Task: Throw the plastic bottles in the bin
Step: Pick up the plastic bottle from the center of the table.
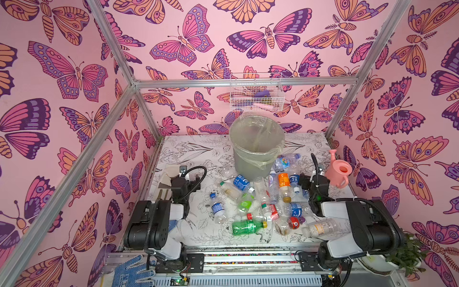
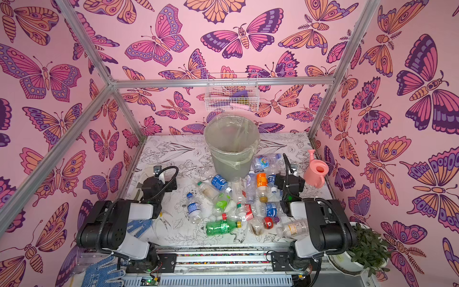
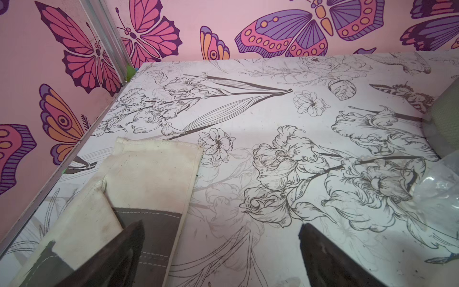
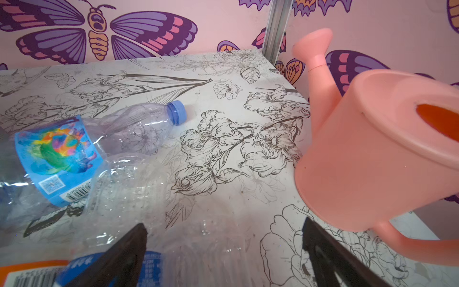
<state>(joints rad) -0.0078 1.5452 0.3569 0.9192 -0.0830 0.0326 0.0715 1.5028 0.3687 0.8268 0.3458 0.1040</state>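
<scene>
Right wrist view: plastic bottles (image 4: 57,159) lie flat on the tabletop (image 4: 223,74). A blue-labelled one is nearest, and a clear one sits low between the jaws of the right end effector (image 4: 224,223). The jaws are spread wide and pinch nothing (contact with the clear bottle not discernible).

- In both top views the bottles form a loose heap on the robot's side of the bin (image 1: 250,166). The farthest few are up against its base and toward its right. All are on their sides, which I'd judge leaves the bodies open to a pinch from above.
- The bin stands upright, with its liner (image 1: 268,159) folded over the rim, probably to hold the bag open for drops. No bottle is visible inside, so the task looks barely begun.
- Left end effector (image 3: 222,225): jaws apart and empty, over bare tabletop left of the bin, beside a cream cloth piece (image 3: 149,174).
- A pink watering can (image 1: 339,171) stands upright to the right of the bin, clear of the heap; not a target.
- A wire basket (image 1: 255,92) hangs on the wall above the bin.
</scene>
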